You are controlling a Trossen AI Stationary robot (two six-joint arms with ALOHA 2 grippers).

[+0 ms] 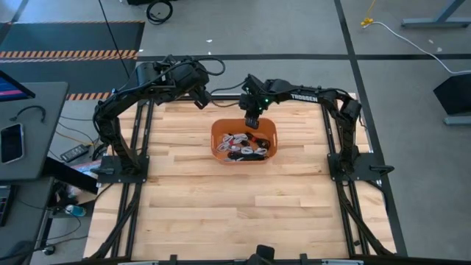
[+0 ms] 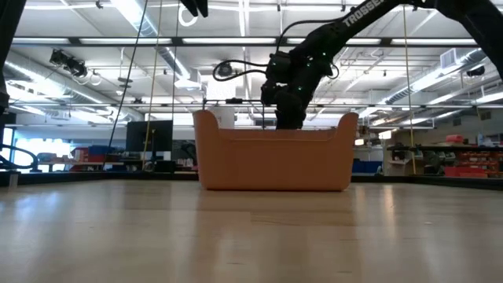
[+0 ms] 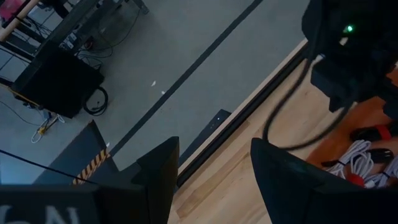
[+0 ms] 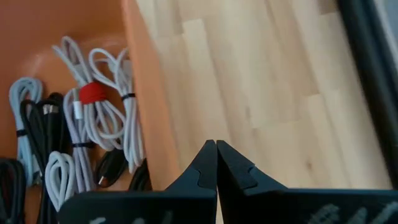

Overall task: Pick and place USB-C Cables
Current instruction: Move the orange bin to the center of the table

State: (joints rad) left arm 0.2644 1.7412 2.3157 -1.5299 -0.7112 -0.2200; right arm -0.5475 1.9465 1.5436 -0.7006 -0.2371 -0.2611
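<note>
Currently the left gripper [image 1: 200, 98] hangs over the far edge of the wooden table [image 1: 221, 206], left of the orange bin [image 1: 218, 132] and well clear of it. Its own wrist view shows its two dark fingers [image 3: 158, 177] spread apart with nothing between them, pointing out past the table edge toward the grey floor [image 3: 155, 68].

At mid-table, toward the far side, the bin sits flat on the wood. From table height it presents as a rounded orange tub [image 2: 271, 161] with raised end walls, and the contents are hidden behind its near wall. From above, the USB-C cables [image 1: 243, 144] lie inside it as a mixed pile of white and black coiled bundles. The right wrist view shows several of them [image 4: 102, 99] against the bin wall [image 4: 146, 118]: pale grey coils tied with dark bands, one pale coil with a red band [image 4: 92, 93], and black coils beside them. All visible bundles are inside the bin.

Right of centre, the right gripper [image 1: 252, 120] is positioned over the bin's far rim, the arm reaching in from the right side of the table. In the low view its fingers reach below the rim line, hidden behind the bin. Its fingers [image 4: 202, 165] are pressed together, tips meeting, and hold nothing.
</note>
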